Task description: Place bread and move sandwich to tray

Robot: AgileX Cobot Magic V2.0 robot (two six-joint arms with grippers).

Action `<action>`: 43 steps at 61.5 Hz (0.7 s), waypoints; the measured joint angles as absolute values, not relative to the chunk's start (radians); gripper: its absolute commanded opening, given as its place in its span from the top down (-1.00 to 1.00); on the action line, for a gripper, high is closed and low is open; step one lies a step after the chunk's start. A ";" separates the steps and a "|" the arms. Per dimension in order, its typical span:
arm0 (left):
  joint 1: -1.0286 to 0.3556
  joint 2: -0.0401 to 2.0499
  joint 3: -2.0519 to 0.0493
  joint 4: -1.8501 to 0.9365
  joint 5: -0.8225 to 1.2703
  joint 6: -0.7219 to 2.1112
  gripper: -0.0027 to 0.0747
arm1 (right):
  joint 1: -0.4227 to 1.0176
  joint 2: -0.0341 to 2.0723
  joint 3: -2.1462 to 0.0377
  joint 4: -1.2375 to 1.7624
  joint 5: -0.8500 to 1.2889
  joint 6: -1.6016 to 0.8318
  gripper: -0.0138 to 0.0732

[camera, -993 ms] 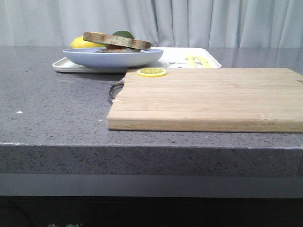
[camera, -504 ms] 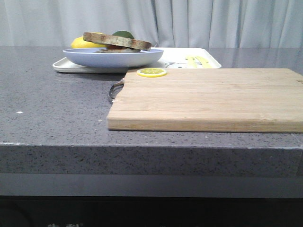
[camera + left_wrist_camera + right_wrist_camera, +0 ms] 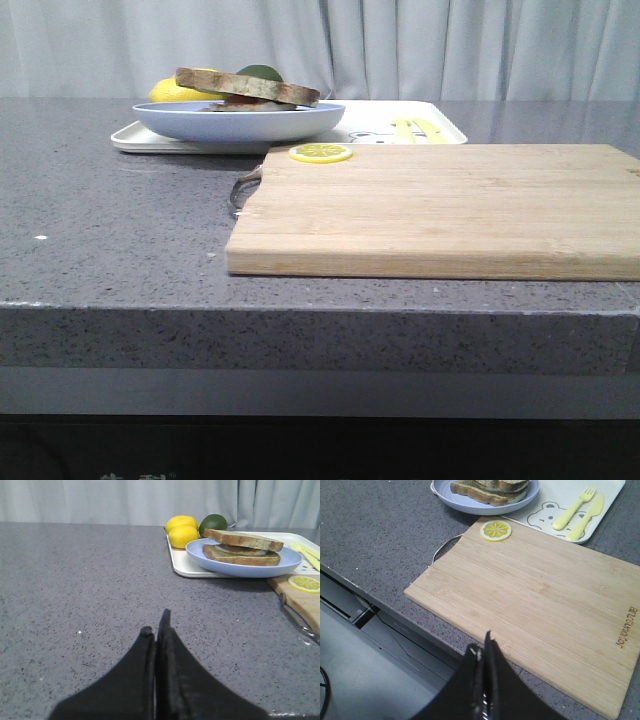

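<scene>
On the far left of the grey speckled stone surface [image 3: 120,220], the white tray [image 3: 440,133] carries the light-blue plate [image 3: 240,120]; the sandwich [image 3: 248,87] sits on that plate. From the front view the plate rim hides most of the lower slice and filling; the brown-crusted top slice shows, edge-on. Left wrist view resolves it: two thick squarish slices [image 3: 243,546] stacked, pale filling between, egg hard to make out. No separate loose bread slice can be told apart from the stack.

Two lemons [image 3: 182,530] and a dark green round fruit [image 3: 213,523] lie on the tray behind the plate, near-hidden from the front. Right wrist view best shows the tray's bear print [image 3: 543,514] and pale yellow fork [image 3: 575,500] and knife; its far edge is cut off.

Wooden cutting board [image 3: 440,205], pale straight grain, lies just beside the tray, a lemon slice [image 3: 321,153] on its far left corner, a metal loop handle [image 3: 243,189] at its left edge. Branded lettering on the board, seen only by the right wrist, is too small to read.

Left hand [image 3: 157,635] clenched, fingers pressed together, empty, above bare surface. Right hand [image 3: 482,655] likewise clenched, empty, over the board's near edge. Neither appears in the front view.
</scene>
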State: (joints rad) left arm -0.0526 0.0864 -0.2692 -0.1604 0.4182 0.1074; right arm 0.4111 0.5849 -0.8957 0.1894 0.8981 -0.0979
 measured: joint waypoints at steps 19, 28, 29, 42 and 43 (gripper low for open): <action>-0.053 -0.004 -0.083 -0.088 0.244 0.000 0.98 | 0.411 0.585 -0.896 0.189 0.898 -0.098 0.95; -0.053 -0.004 -0.007 -0.026 0.132 -0.097 0.98 | 0.411 0.585 -0.896 0.189 0.898 -0.098 0.95; -0.053 -0.004 0.000 -0.024 0.119 -0.100 0.98 | 0.411 0.585 -0.896 0.189 0.898 -0.098 0.95; -0.053 -0.004 0.005 -0.018 0.067 -0.114 0.98 | 0.411 0.585 -0.896 0.189 0.898 -0.098 0.95; -0.053 -0.004 0.005 -0.016 0.064 -0.114 0.98 | 0.411 0.585 -0.896 0.189 0.898 -0.098 0.95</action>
